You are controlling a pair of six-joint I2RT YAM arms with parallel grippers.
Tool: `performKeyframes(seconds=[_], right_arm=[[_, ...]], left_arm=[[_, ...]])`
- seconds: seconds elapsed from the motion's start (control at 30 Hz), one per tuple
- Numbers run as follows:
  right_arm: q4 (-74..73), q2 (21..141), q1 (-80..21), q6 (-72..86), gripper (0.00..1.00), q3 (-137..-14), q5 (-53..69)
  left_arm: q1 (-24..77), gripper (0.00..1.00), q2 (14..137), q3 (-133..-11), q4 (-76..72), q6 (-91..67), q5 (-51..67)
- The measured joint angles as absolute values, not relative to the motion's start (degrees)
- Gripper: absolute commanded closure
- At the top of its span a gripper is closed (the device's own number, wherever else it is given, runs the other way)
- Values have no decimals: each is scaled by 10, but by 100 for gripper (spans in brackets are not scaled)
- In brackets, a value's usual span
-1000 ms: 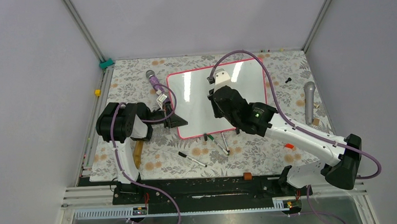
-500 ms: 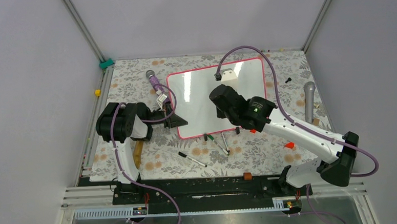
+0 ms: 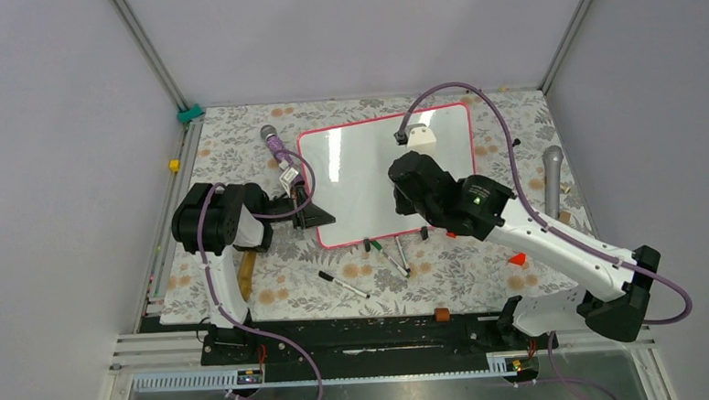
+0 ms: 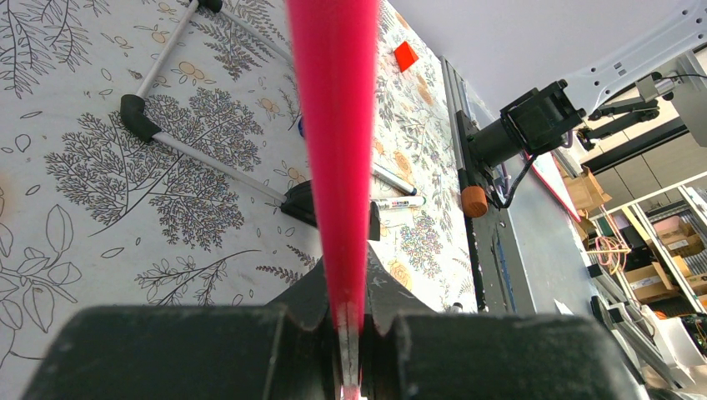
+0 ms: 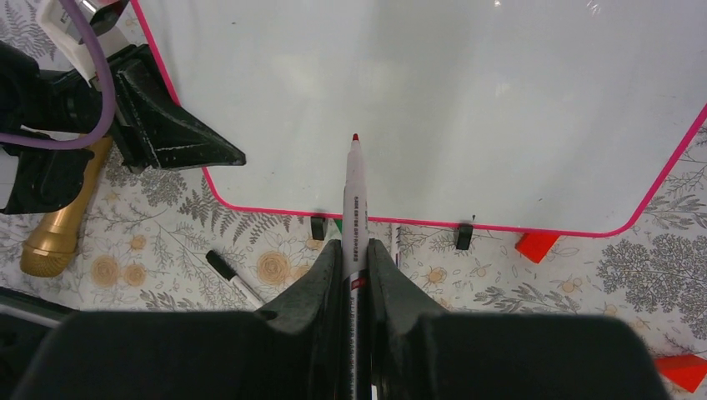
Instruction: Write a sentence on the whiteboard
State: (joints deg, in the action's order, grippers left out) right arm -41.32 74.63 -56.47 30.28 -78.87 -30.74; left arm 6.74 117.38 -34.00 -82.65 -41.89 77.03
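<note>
The whiteboard [image 3: 349,173] is propped up off the flowered cloth, and no sentence shows on its white face [image 5: 467,100]. My left gripper [image 3: 307,212] is shut on the board's near-left pink frame edge [image 4: 333,125], which runs out from between the jaws of this gripper [image 4: 343,275]. Over the board's right half, my right gripper [image 3: 412,177] is shut on a white marker [image 5: 354,200] with a red tip [image 5: 355,137]. In the right wrist view this gripper [image 5: 355,250] points the tip at the board's near part. Whether the tip touches the board I cannot tell.
Loose pens [image 3: 343,284] [image 3: 392,255] lie just below the board's near edge, by its two black clips [image 5: 318,227] [image 5: 463,236]. A purple microphone [image 3: 275,145], a grey one [image 3: 552,180] and a gold one [image 5: 54,233] lie around. Red blocks [image 5: 536,246] [image 3: 517,259] sit near right.
My right arm has swung to the right over the board, carrying the marker with it. The left arm and the board have not moved.
</note>
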Motion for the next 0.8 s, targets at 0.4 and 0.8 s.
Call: performKeyframes(seconds=[0.4,0.8], right_arm=[[-378,684,-565,305,100,-713,-262],[-307,742,-565,191,100,-719,-200]], left_arm=[[67,100,1174,-340,-827,-420,771],[67,100,1174,-340,-827,-420,771]])
